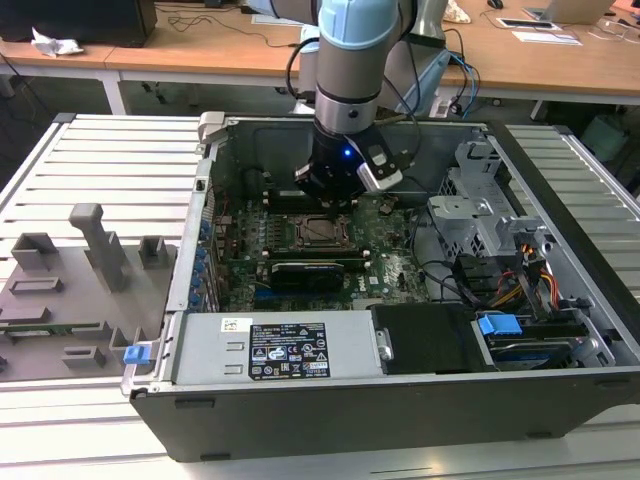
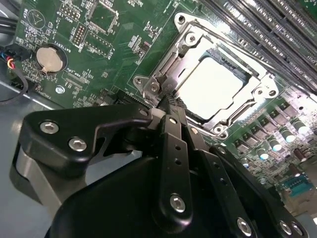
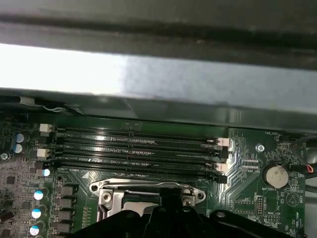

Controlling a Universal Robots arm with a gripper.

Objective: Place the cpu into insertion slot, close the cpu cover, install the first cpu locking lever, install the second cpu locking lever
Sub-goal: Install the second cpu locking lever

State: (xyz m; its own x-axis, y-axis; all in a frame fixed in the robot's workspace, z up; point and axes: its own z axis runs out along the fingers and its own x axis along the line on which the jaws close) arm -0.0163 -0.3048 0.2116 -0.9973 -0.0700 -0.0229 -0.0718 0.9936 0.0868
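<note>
The cpu [image 2: 213, 87], a pale silver square, lies flat in the socket on the green motherboard [image 2: 99, 29]. The cpu cover [image 2: 161, 69], a thin metal frame, lies down around it. My gripper [image 2: 172, 99] stands over the socket's edge with its dark fingers together, their tips touching or just above the cover's rim. Nothing shows between them. In the exterior view the gripper [image 1: 335, 198] hangs inside the open computer case just behind the socket and cpu [image 1: 322, 232]. The first wrist view has the cover's edge [image 3: 148, 187] right ahead of the gripper [image 3: 166, 203].
Memory slots [image 3: 138, 148] run beside the socket, with the case wall [image 3: 148, 74] behind them. A coin battery [image 2: 51, 58] sits on the board. The power supply [image 1: 285, 350], drive cage [image 1: 480, 210] and cables [image 1: 530, 280] crowd the case. A grey fixture plate [image 1: 60, 290] lies at the exterior view's left.
</note>
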